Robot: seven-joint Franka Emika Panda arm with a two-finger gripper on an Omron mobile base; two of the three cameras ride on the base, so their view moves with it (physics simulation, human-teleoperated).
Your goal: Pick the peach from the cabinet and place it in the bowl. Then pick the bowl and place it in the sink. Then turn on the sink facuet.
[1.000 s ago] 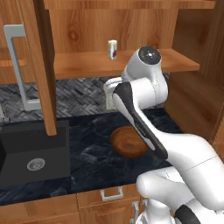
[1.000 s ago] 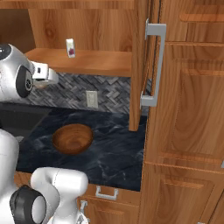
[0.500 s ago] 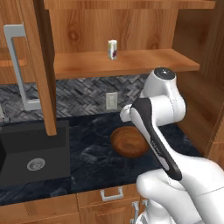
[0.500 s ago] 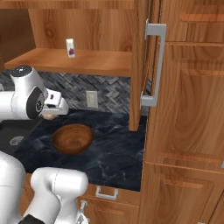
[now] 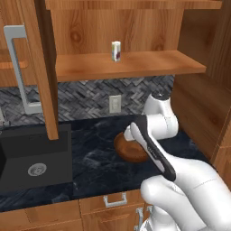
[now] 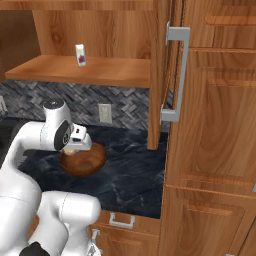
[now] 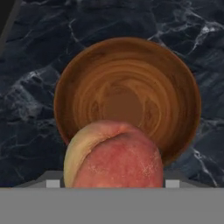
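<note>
- One peach (image 7: 113,155) held between the fingers of the gripper (image 6: 76,146), jaws standing wide because the fruit fills the gap; low centre of the hand view, blocking the near rim of the bowl (image 7: 127,98).
- Hanging just above the bowl, which sits on the dark marble counter (image 5: 90,158) at the centre of the left base view, partly hidden by the arm.
- Likely light and a little soft: pinkish skin with a pale yellow flank, prone to bruising under a hard squeeze, and round enough to roll once let go.
- Best held across its widest girth, as appears to be the case now; a low release over the middle of the bowl should keep it from bouncing out.
- Bowl glossy, stiff, shallow, probably slick; a pinch on the rim looks like the only sensible hold later.
- Sink (image 5: 31,158) at lower left of the left base view, well apart from the bowl.
- Small white box (image 5: 116,50) alone on the cabinet (image 5: 126,65) shelf, upper centre.
</note>
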